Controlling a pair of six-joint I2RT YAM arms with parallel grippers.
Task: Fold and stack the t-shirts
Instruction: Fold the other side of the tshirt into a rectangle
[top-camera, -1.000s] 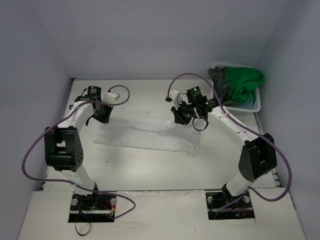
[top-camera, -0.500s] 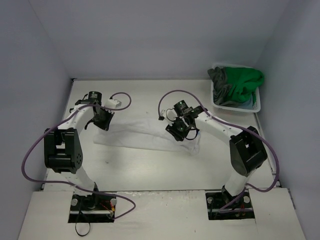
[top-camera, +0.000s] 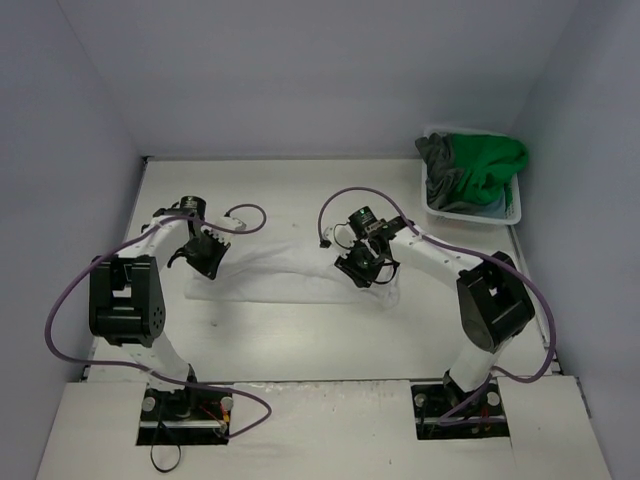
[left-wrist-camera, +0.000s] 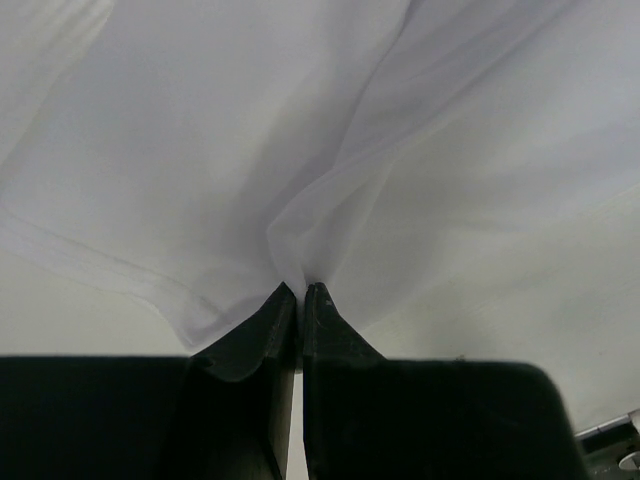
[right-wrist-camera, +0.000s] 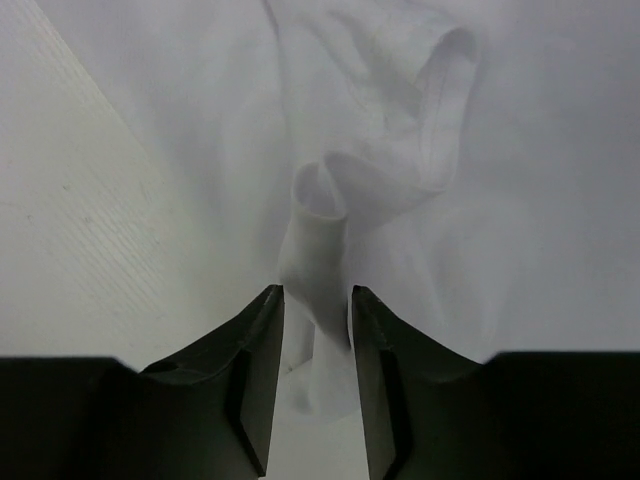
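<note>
Before folding the white t-shirt — spread across the middle of the desk — check both holds. Left gripper: pinched tight on bunched cloth. Right gripper: narrow around a rolled fold, clamp not confirmed — close fully, then draw both ends level and low, avoiding twist.

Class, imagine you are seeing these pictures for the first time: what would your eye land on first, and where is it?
The bright green shirt heaped in the white basket at the table's far right corner stands out first. Next comes the white t-shirt, stretched across the table's middle between both arms. The left tool is pinched shut on it, and a bunched fold sits inside the right tool.
</note>
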